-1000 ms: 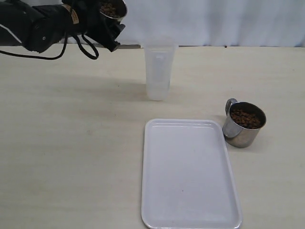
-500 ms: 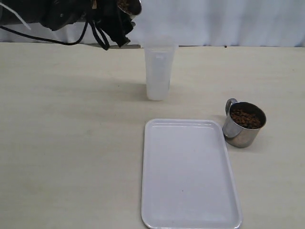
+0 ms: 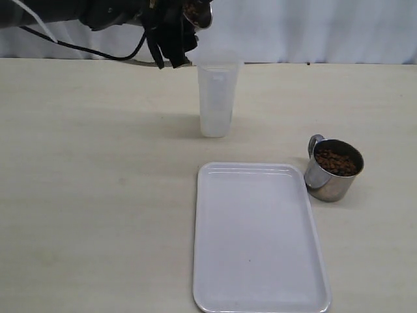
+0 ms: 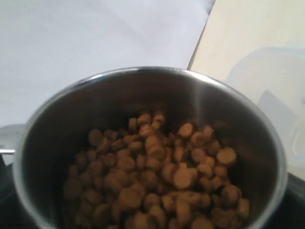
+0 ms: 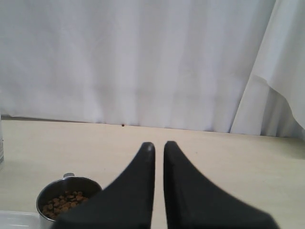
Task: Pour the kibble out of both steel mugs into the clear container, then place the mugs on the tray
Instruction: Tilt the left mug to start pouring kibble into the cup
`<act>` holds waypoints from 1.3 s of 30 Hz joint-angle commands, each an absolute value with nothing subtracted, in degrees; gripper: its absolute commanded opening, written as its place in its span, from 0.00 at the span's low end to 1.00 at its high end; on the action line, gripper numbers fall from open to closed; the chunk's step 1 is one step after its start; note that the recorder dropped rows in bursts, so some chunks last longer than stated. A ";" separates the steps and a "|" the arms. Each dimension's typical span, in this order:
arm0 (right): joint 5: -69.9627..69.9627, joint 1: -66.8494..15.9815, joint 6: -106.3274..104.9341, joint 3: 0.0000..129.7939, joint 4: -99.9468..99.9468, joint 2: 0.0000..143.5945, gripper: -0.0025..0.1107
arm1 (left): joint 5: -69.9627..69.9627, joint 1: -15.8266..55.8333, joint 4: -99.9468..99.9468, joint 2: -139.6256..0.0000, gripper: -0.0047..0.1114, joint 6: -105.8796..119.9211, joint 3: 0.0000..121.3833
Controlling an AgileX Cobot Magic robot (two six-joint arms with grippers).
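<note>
1. Left gripper (image 3: 179,29) is clamped on one steel mug (image 3: 201,13), up in the air at 11 o'clock from the clear container (image 3: 216,98). This held mug is tipped a bit, so its open mouth shows.
2. The clear container stands straight up on the table (image 3: 98,195). The white tray (image 3: 260,241) lies flat at 6 o'clock from it, long side running 12 to 6.
3. The second mug (image 3: 326,186) stands upright at 2 o'clock from the tray, handle pointing to 10 o'clock.
4. Left wrist view: brown kibble (image 4: 157,186) fills the held mug's bottom, with the container's rim close by.
5. Right wrist view: the right gripper (image 5: 158,145) is closed and empty, with the second mug, also holding kibble, on the table near it.
</note>
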State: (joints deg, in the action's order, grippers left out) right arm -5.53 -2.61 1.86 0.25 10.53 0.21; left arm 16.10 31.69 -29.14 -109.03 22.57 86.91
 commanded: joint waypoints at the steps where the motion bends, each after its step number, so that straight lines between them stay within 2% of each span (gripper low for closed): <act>1: -5.83 -2.81 2.09 0.00 10.95 0.00 0.07 | 17.59 32.06 -30.49 -109.78 0.04 22.91 88.96; 26: -5.83 -2.81 2.09 0.00 10.95 0.00 0.07 | 18.55 33.99 -38.32 -112.39 0.04 27.33 89.59; 39: -5.83 -2.81 2.09 0.00 10.95 0.00 0.07 | 24.97 33.99 -40.04 -116.43 0.04 26.76 96.36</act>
State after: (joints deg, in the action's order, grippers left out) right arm -5.53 -2.61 1.86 0.25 10.53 0.21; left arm 25.88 33.89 -38.94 -116.84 27.17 95.44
